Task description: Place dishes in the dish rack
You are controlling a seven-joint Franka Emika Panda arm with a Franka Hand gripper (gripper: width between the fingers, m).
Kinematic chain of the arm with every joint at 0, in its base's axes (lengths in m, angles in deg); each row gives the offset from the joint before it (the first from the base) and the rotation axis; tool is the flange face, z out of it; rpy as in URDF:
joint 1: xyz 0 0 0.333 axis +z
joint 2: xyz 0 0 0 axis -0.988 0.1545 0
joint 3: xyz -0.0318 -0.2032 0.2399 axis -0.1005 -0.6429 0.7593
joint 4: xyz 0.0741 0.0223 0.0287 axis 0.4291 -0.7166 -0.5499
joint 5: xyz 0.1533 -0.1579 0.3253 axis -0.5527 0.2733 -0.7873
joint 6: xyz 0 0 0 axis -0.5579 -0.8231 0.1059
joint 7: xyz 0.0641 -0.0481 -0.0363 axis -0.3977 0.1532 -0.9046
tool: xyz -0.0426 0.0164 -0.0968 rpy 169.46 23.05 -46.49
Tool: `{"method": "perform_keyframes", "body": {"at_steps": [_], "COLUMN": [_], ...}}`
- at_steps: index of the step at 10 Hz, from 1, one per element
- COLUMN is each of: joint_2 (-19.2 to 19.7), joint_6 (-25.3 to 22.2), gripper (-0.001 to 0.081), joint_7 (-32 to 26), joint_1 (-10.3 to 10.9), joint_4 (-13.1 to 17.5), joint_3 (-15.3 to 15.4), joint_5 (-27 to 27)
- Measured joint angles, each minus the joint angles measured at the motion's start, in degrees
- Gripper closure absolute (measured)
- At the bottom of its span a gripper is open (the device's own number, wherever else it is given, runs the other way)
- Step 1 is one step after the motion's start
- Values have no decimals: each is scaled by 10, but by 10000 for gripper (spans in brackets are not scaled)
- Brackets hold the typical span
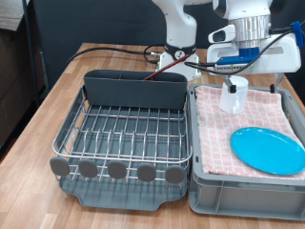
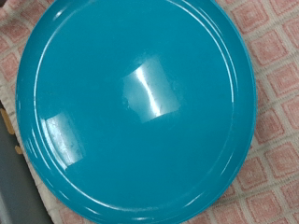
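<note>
**Inspector:** Report the hand

**Assistant:** The gripper (image 1: 235, 93) hangs over the grey crate (image 1: 205, 176), above the far end of its pink checked cloth (image 1: 255, 113). The exterior view shows the fingers wide apart, though the wrist view shows none; the hand is released and grasping nothing.

**Inspector:** The dishes?

**Assistant:** The light-blue plate (image 1: 268, 150) lies flat on the cloth at the near end of the crate, towards the exterior view's right. It fills the wrist view (image 2: 140, 103), glossy, with cloth showing only at the corners. A reddish streak rises from the dark caddy (image 1: 133, 88); it is possibly the wooden spoon, though a cable cannot be ruled out.

**Inspector:** The rack?

**Assistant:** The dish rack (image 1: 124, 134) stands just beside the crate, on the exterior view's left. No plate or cup shows on its wires.

**Inspector:** The step in hand?

**Assistant:** In my judgement, the white cup is being addressed and is not yet lifted. Lying flat on soft cloth, the plate offers only its rim, so a pick calls for a low approach at the edge and a firm pinch, as the glaze looks slippery
</note>
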Motion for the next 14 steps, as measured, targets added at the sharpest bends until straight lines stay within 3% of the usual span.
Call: {"method": "perform_keyframes", "body": {"at_steps": [1, 4, 6, 9, 14], "joint_2": [0, 5, 17, 41, 80], "joint_6": [2, 18, 27, 31, 31], "gripper": [4, 4, 4, 4, 4], "joint_7": [-36, -309, -422, -547, -635], "joint_1": [4, 22, 22, 22, 22], "joint_4": [0, -3, -3, 7, 36], "joint_3": [-1, -7, -7, -5, 1], "joint_5": [-46, -315, -419, -537, -624]}}
